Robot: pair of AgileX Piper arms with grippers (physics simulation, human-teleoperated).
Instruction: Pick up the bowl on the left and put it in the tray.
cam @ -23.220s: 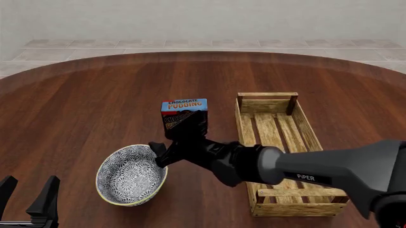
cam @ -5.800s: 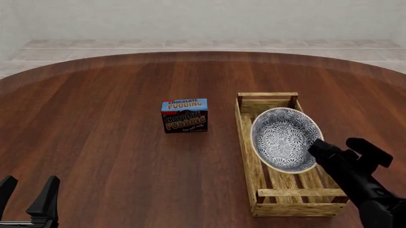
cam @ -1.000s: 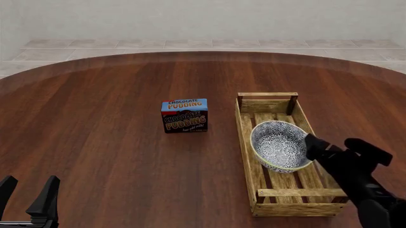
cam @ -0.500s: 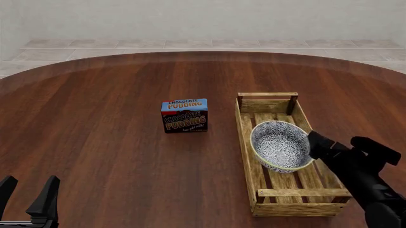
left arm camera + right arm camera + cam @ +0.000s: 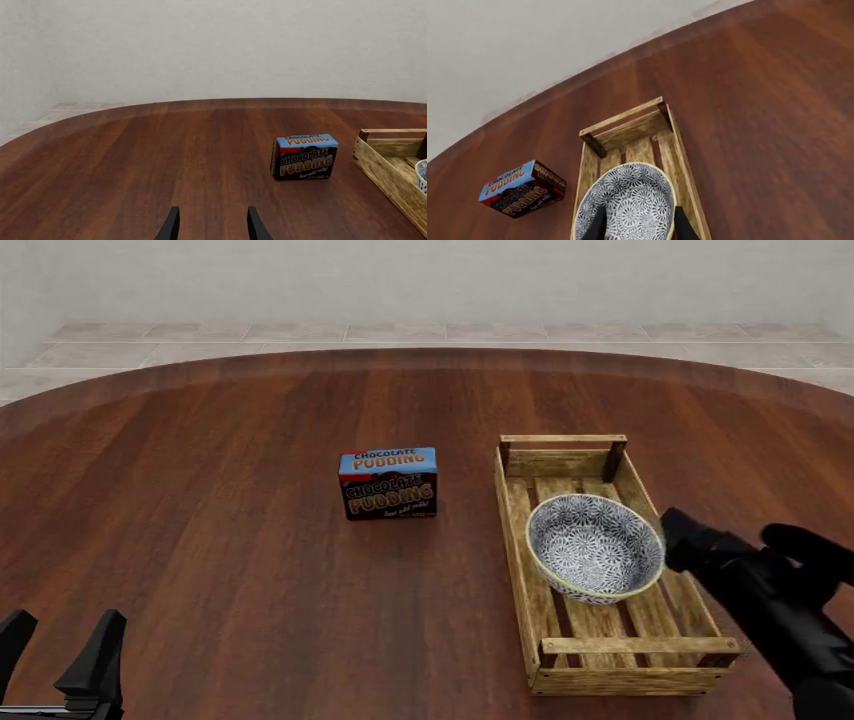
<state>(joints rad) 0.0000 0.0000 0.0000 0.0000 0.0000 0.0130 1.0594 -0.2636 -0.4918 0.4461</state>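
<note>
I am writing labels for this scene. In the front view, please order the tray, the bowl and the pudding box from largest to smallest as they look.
1. The tray, clearly the largest.
2. The bowl, lying inside the tray.
3. The pudding box, narrower than the bowl and a little farther from the camera, so the gap is somewhat uncertain.

A round dark-wood worktop [image 5: 214, 490] fills the room's middle. Beyond it, toward twelve o'clock, pale beige floor tiles [image 5: 441, 332] meet a plain off-white wall [image 5: 427, 280] under even light.
</note>
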